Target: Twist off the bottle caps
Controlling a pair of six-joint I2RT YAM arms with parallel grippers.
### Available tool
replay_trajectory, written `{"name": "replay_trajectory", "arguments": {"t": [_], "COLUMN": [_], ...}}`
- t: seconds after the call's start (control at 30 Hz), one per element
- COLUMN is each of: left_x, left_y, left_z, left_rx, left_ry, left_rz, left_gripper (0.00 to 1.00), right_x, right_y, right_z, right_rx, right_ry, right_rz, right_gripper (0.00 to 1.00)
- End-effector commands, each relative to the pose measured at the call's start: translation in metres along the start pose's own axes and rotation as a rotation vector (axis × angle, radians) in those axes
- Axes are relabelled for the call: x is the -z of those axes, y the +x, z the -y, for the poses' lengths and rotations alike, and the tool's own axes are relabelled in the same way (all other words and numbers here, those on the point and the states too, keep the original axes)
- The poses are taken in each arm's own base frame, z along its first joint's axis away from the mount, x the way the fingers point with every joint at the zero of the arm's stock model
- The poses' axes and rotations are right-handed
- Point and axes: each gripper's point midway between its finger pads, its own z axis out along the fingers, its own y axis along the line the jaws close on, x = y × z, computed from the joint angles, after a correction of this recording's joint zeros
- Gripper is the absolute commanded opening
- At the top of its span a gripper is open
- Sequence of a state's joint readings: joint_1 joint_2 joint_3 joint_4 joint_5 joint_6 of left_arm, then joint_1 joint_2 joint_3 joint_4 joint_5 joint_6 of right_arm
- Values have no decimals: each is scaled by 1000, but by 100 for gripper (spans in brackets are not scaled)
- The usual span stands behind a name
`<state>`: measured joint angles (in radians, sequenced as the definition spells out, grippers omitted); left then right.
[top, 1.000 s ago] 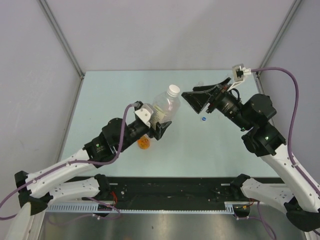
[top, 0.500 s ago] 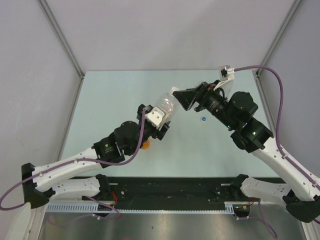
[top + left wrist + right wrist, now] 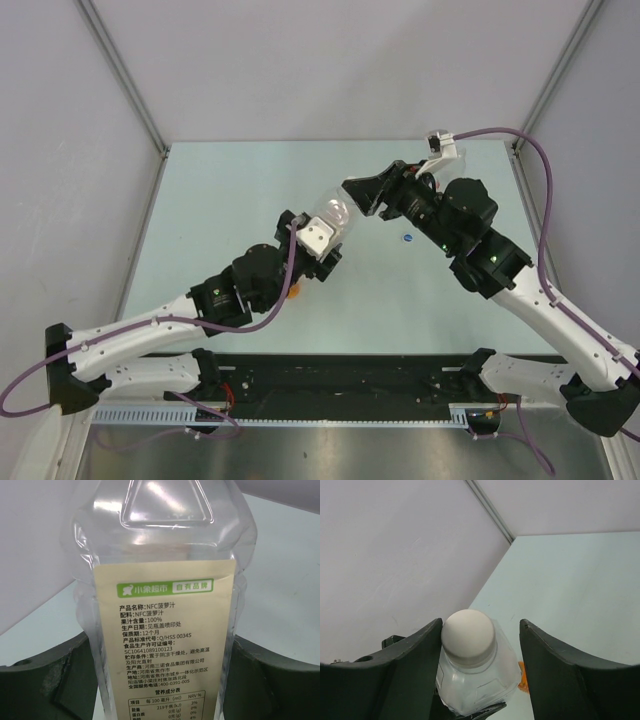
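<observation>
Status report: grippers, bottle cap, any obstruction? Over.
Left gripper shut on bottle. Right gripper open around white cap, not gripping yet. Nothing in the way.

2 arms, same build: white moulded links (image 3: 130,340) w/ black round motor joints (image 3: 250,278), small green light (image 3: 213,293) on one joint of each. One purple cable (image 3: 500,131) per arm, running to a white cam mount (image 3: 443,148) at the wrist. The fingers (image 3: 570,680) are dark, matte, broad & wedge-shaped w/ curved inner edges. Black bases (image 3: 62,385).
</observation>
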<state>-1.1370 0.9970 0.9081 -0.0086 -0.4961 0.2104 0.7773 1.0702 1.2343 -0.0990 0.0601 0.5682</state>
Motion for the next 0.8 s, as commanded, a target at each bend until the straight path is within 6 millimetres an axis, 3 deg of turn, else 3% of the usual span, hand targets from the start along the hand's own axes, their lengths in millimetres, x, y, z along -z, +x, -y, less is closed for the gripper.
{"name": "replay_trajectory", "arguments": {"t": [0.0,0.17,0.27,0.33,0.43,0.63,0.73,0.77], "left_x": [2,2,3,4,6,14,21,28], "left_y": [-12,-13,-14,-15,-20,-33,-43,-50], "left_z": [-6,-6,-6,-7,-8,-5,9,24], "left_rx": [0,-1,1,5,16,24,26,32], "left_ry": [-30,-30,-29,-27,-21,26,138,236], "left_rz": [45,50,52,58,68,100,129,153], "left_gripper": [0,0,0,0,0,0,0,0], "right_x": [0,2,4,5,7,11,18,24], "right_y": [-9,-9,-6,-5,1,12,13,15], "right_z": [-8,-9,-12,-15,-18,-26,-36,-43], "right_rx": [-4,4,21,26,38,62,89,97], "right_ry": [-23,-30,-52,-68,-94,-165,-261,-316], "right_rz": [34,29,12,3,-27,-92,-126,-151], "right_gripper": [62,47,28,22,1,0,0,0]}}
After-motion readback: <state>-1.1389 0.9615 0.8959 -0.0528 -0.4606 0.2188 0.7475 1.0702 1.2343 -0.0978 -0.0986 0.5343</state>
